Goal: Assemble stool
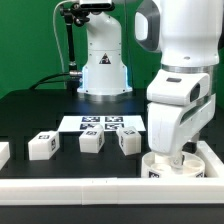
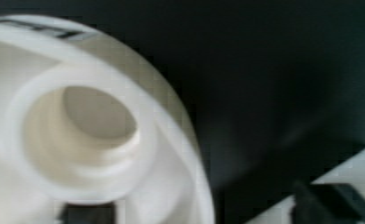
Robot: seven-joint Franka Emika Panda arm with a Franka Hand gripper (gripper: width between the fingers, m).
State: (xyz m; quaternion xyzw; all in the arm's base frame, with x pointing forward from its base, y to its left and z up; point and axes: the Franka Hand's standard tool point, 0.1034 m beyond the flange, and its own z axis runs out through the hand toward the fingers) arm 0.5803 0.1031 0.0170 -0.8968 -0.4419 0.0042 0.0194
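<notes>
STOOL SEAT IN THE CORNER, LEGS WAITING: The stool's round white seat lies flat on the black table at the exterior view's right. It is tucked into the corner formed by the white border rails, and the arm's gripper hangs directly over it, reaching down to its top face. In the wrist view the seat fills half the picture, and the one round socket on show is empty. The dark fingertips stand apart with the seat's rim between them and one of them clear of the plastic, so the jaws look partly spread and clamped on nothing.

The build looks barely begun, since no leg is fitted and every joint is left to make. Three blocky tagged legs lie on their sides in a loose row toward the exterior view's left. The near leg is just beside the seat, the middle leg comes next, and the far leg is well apart. Another white block is cut off at the frame's edge, and it cannot be told what it is.

There is no box or tray in sight. The rails' corner is the nearest thing to a holder, and it holds the seat alone. Behind the legs lies the marker board, which carries only its tags
</notes>
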